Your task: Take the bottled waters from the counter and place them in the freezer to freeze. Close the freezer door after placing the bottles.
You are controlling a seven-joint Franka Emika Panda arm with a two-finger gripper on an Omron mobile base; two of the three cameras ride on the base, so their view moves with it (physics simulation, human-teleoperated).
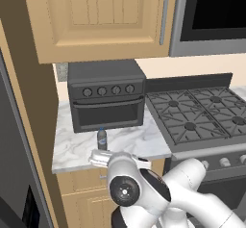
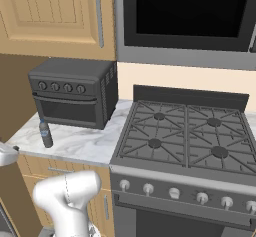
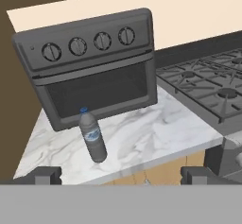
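One bottle (image 3: pixel 92 136) stands upright on the counter (image 3: pixel 156 128) in front of the toaster oven (image 3: pixel 92 62), untouched. The tool (image 3: pixel 121 175) hovers short of it, jaws spread and empty. Grasping, freezing and door-closing remain.

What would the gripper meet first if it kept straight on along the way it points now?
Probably the bottled water upright on the counter, slightly left of the open gripper's centre line; behind stands the toaster oven.
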